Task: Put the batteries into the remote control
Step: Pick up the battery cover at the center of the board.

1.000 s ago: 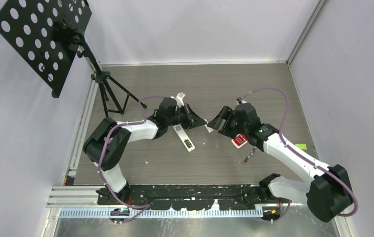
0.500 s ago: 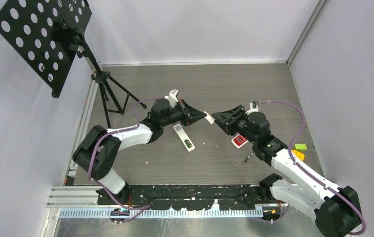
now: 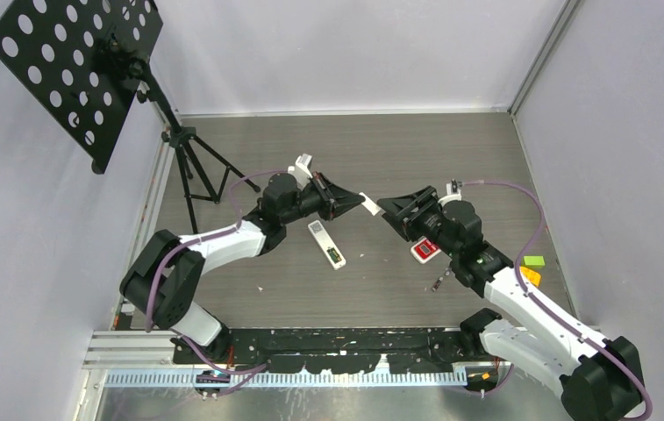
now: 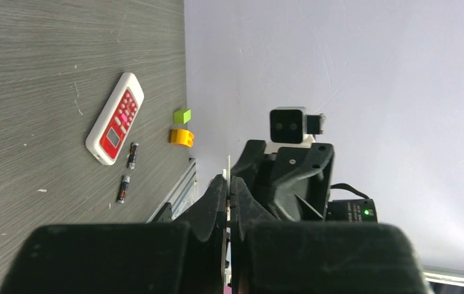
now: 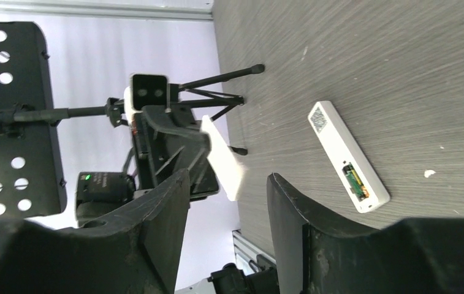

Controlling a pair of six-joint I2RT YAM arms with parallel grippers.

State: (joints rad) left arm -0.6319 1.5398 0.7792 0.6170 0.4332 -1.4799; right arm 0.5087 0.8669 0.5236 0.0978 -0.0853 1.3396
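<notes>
My left gripper point(image 3: 356, 203) is shut on a thin white battery cover point(image 3: 368, 204) and holds it in the air; the left wrist view shows the cover edge-on point(image 4: 228, 166) between the shut jaws. My right gripper point(image 3: 388, 210) is open and empty, facing the cover point(image 5: 223, 160) a short way off. A white remote control point(image 3: 326, 243) lies on the table below with its compartment open and a green-wrapped battery point(image 5: 355, 182) inside. Two loose batteries point(image 4: 132, 155) point(image 4: 122, 188) lie beside a red-and-white remote point(image 4: 116, 118); one shows in the top view point(image 3: 438, 282).
A green block point(image 3: 534, 260) and an orange-yellow block point(image 3: 530, 275) sit at the table's right edge. A black music stand point(image 3: 74, 70) on a tripod point(image 3: 196, 167) stands at the back left. Walls close the table at back and right.
Both grippers have risen higher above the table beside the white remote. My left gripper now holds the cover higher. My right arm has moved up, its jaws open.
</notes>
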